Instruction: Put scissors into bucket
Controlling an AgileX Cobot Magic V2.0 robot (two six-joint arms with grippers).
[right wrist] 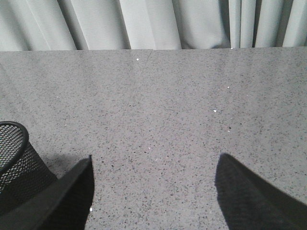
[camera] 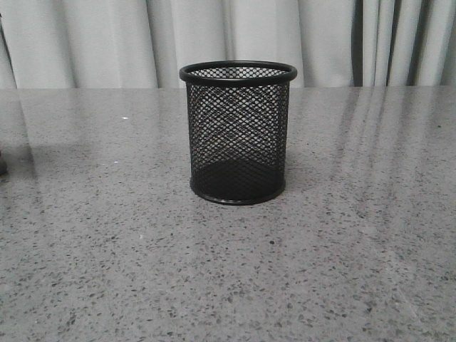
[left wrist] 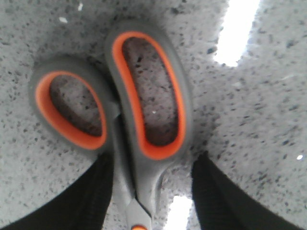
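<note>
The scissors (left wrist: 144, 120), dark grey handles lined in bright orange, lie flat on the speckled table in the left wrist view, handles away from the wrist. My left gripper (left wrist: 152, 158) straddles their neck. One finger (left wrist: 91, 191) is against the handle side; the other finger (left wrist: 216, 191) stands apart with table showing between. The blades are hidden below the frame. The bucket (camera: 238, 132), a black mesh cup, stands upright and empty at the table's middle. My right gripper (right wrist: 156, 157) is open and empty over bare table, with the bucket (right wrist: 17, 163) just beside one finger.
The grey speckled table (camera: 356, 249) runs back to pale curtains (camera: 107, 43). A small dark shape (camera: 2, 167) shows at the far left edge of the front view. Neither gripper shows in the front view.
</note>
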